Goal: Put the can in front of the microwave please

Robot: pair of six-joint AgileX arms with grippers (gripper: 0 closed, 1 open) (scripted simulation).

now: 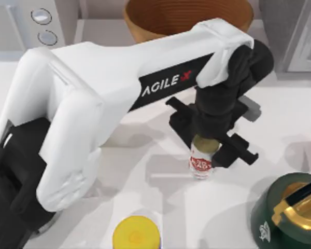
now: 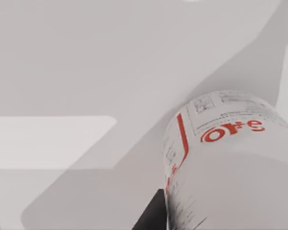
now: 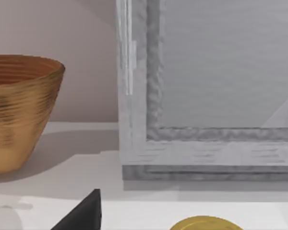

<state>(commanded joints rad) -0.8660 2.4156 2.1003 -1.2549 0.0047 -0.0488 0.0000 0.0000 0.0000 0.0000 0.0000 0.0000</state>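
Setting: a rendered kitchen-style tabletop. A white table (image 1: 160, 218) carries household items: a light grey microwave (image 1: 26, 23) with two round dials at the far left, a ribbed brown bowl (image 1: 186, 18) at the far middle, a yellow-lidded container (image 1: 136, 236) at the near edge, and a grey framed box (image 3: 206, 96) at the far right, possibly another appliance.
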